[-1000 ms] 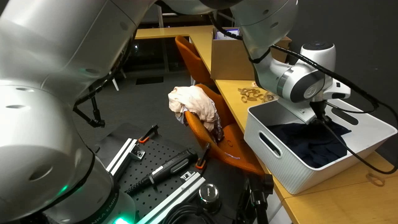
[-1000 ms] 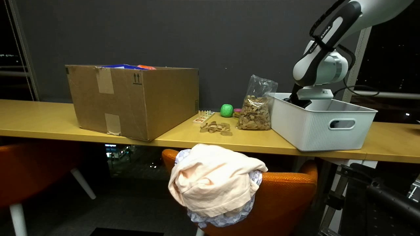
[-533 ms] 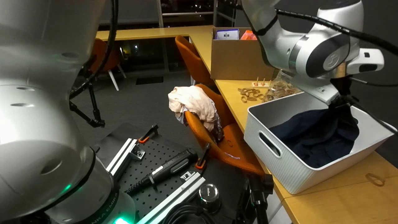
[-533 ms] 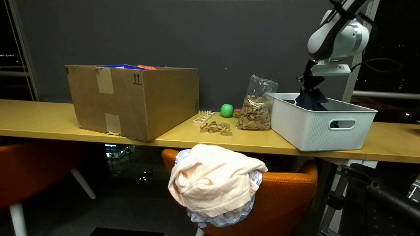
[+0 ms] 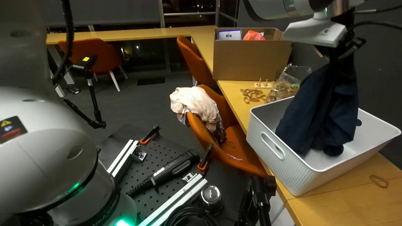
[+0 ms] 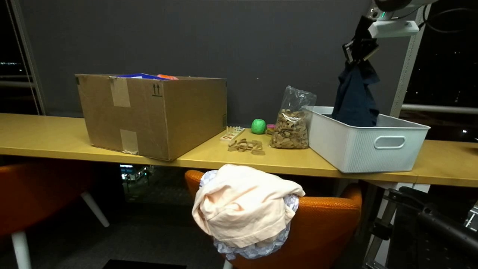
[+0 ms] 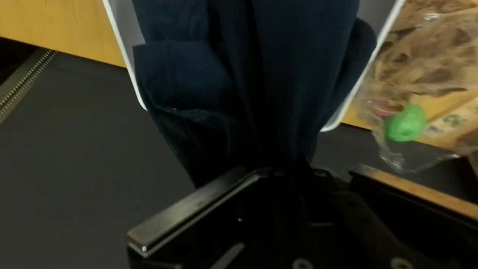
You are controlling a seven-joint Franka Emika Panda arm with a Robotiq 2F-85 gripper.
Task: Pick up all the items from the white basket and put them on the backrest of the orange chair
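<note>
My gripper (image 6: 359,61) is shut on a navy cloth (image 6: 356,97) above the white basket (image 6: 336,145). The cloth hangs down from the fingertips, and its lower end is still inside the basket in both exterior views (image 5: 320,113). In the wrist view the navy cloth (image 7: 269,67) gathers to a narrow bunch between the fingertips. The orange chair (image 6: 325,213) stands in front of the table. A peach cloth (image 6: 242,205) lies over its backrest, on top of a blue-white checked cloth (image 6: 257,251). The basket's bare floor (image 5: 317,158) shows beside the cloth.
A transparent bag of brown bands (image 6: 291,129) stands against the basket's side. Loose brown bands (image 6: 246,145), a peg board (image 6: 232,133), a green ball (image 6: 258,126) and a big cardboard box (image 6: 149,116) are on the table. A black tool (image 5: 174,166) lies on the robot's mount.
My gripper has risen out of the basket, lifting the navy cloth from a heap into a long hanging shape. The chair and the cloths on it have not moved.
</note>
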